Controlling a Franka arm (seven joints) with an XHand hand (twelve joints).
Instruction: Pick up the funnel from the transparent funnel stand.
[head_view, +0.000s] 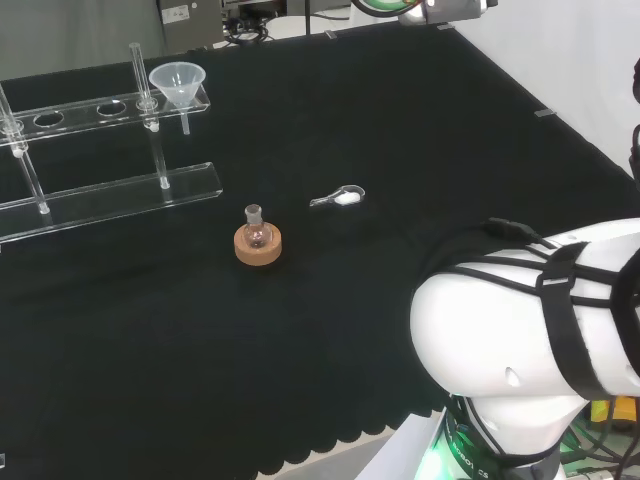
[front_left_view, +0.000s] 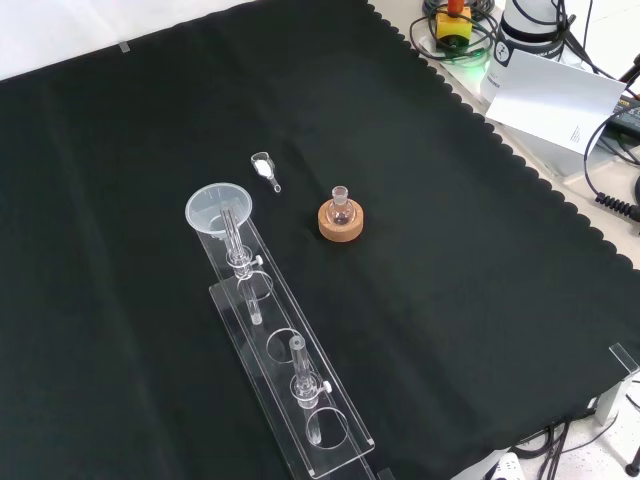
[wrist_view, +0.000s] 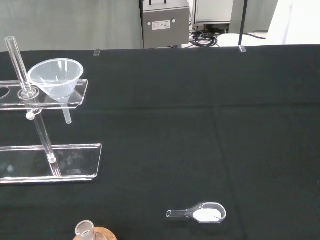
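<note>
Funnel: the clear funnel (head_view: 178, 82) sits in the end hole of the stand's top shelf, cone up, stem hanging below the shelf. Nothing is touching it.
Stand: the see-through funnel stand (head_view: 110, 195) is on the black cloth (head_view: 400, 150) at the left of the head view. In the front view it runs down and to the right, with the funnel (front_left_view: 219, 208) at its upper end. Two other holes along the shelf hold upright glass tubes; the rest look empty.
Arm: big white links (head_view: 530, 310) are low at the right of the head view, well apart from the stand.
Hand: no telling whether it is wide or closed.
Neighbours: a small flask (head_view: 257, 229) on a cork ring (head_view: 258, 247) stands mid-cloth, and a little scoop (head_view: 340, 198) with white powder lies just beyond. Both are clear of the stand.
Progress: right at the start, by the look of it. The funnel is not lifted and not yet reached.
Left to do: travel across to the stand's funnel end, come in around the cone's rim, take hold, and lift straight up so the stem clears the hole.
Watch for: the upright tube (wrist_view: 20, 67) just beside the funnel (wrist_view: 56, 77) leaves little room on that side.
</note>
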